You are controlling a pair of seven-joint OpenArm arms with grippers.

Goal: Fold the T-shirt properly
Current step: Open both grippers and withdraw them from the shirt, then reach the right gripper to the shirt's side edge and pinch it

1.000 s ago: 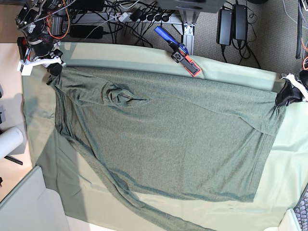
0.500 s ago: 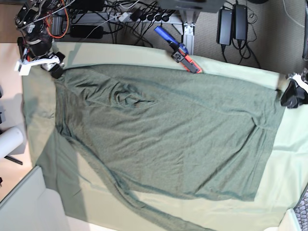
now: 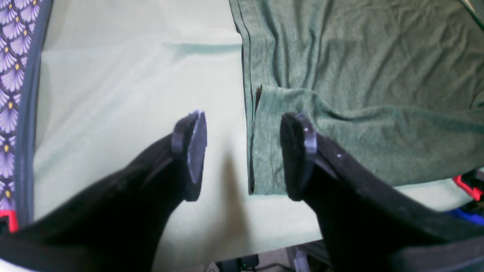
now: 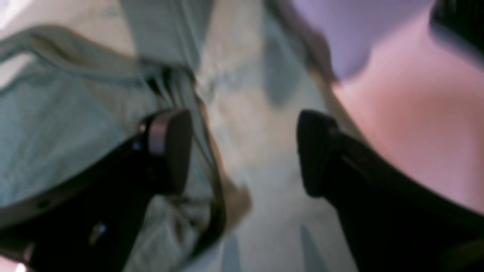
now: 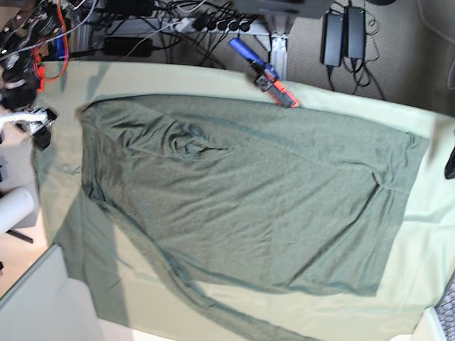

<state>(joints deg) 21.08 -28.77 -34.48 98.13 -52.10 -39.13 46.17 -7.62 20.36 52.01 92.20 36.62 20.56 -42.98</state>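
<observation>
Across the mint table cloth the T-shirt lies spread, far corners just let go. Left gripper & right gripper: jaws apart, holding nothing, off the edges. Spread step looks done; next probably needs a regrasp on a side hem for the 1st fold.

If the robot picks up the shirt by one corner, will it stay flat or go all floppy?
Probably floppy: the shirt is soft knit with wrinkles and a bunched spot. It would likely droop and drag along the cloth rather than slide neatly. It looks light for its size.
</observation>
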